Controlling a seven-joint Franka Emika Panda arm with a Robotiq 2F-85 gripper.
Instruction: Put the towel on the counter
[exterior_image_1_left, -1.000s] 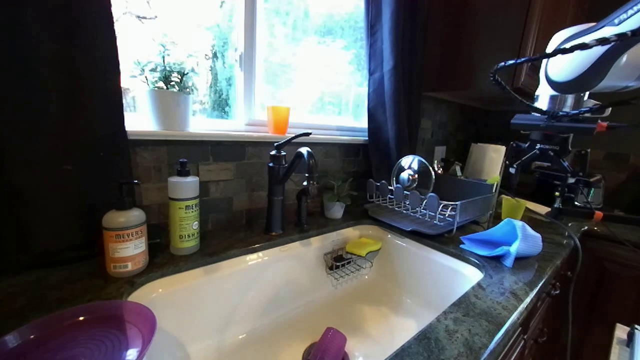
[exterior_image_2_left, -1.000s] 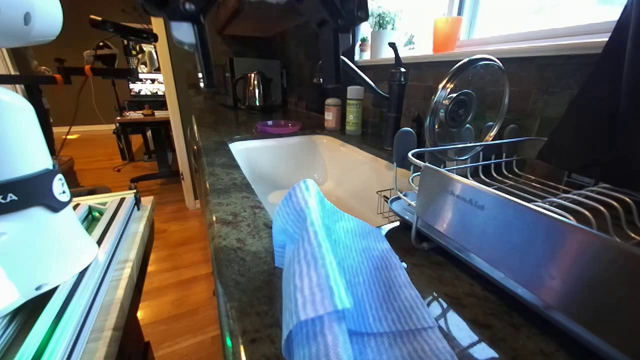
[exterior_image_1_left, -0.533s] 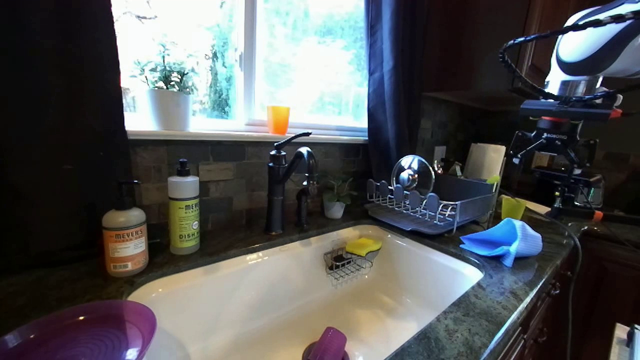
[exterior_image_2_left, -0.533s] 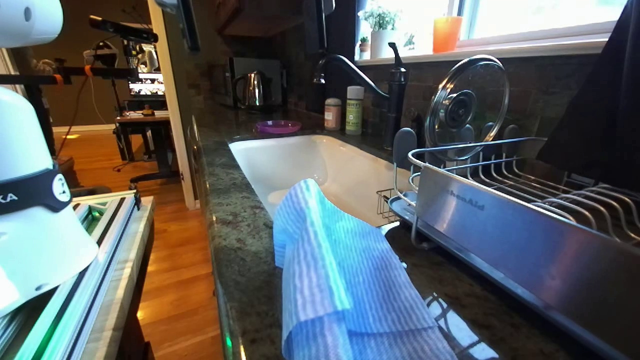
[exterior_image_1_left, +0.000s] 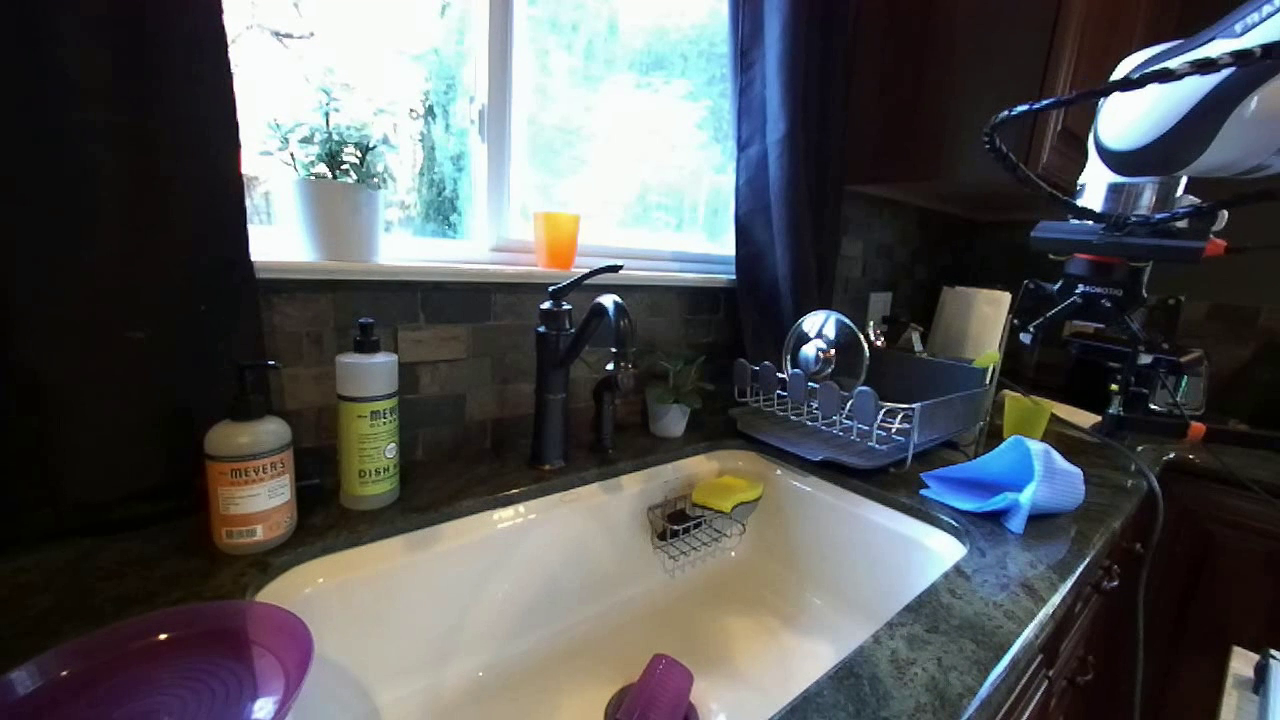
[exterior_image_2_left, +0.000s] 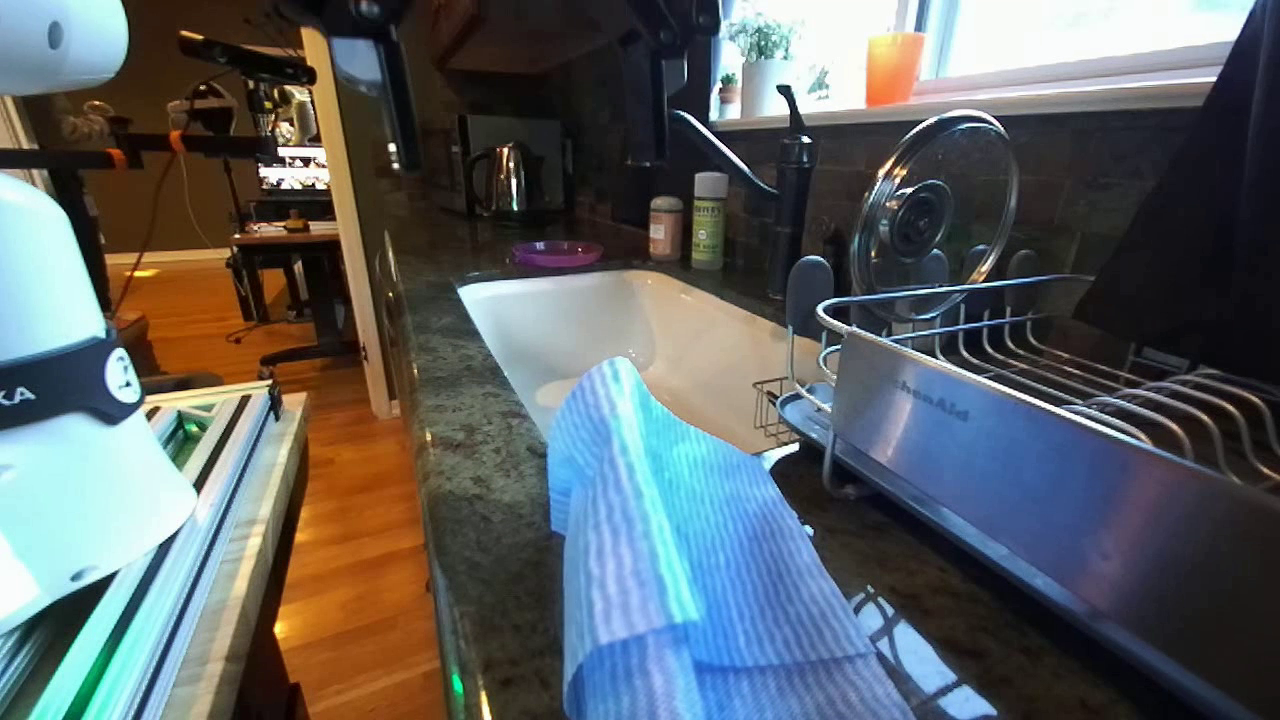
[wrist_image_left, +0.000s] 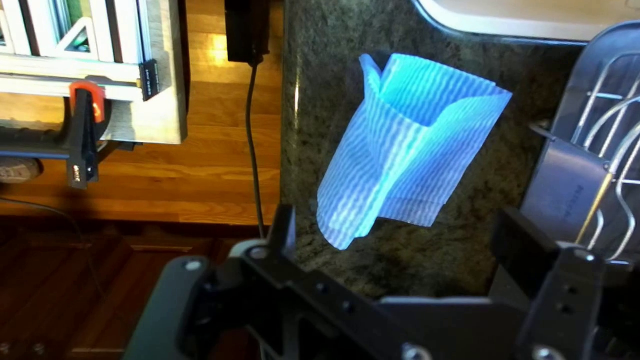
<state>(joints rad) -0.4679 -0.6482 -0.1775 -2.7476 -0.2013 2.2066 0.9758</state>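
The blue striped towel (exterior_image_1_left: 1030, 482) lies loosely folded on the dark stone counter (exterior_image_1_left: 985, 600), beside the sink's end. It also shows in an exterior view (exterior_image_2_left: 690, 540) and in the wrist view (wrist_image_left: 400, 150), resting on the counter with one raised fold. My gripper (wrist_image_left: 402, 232) is open, with its fingers wide apart and nothing between them. In the exterior views the gripper (exterior_image_1_left: 1090, 345) hangs above the counter, higher than the towel and apart from it. Both fingers (exterior_image_2_left: 525, 150) show at the top in an exterior view.
A white sink (exterior_image_1_left: 480, 600) holds a purple cup (exterior_image_1_left: 660, 685) and a wire caddy with a yellow sponge (exterior_image_1_left: 727, 492). A dish rack (exterior_image_2_left: 1000, 470) with a glass lid (exterior_image_2_left: 935, 215) stands near the towel. A green cup (exterior_image_1_left: 1025, 415) is behind the towel. A faucet (exterior_image_1_left: 555, 390) stands behind the sink.
My gripper rose a little between one second and half a second ago, then came down again by now. It stays open. The towel has not moved.
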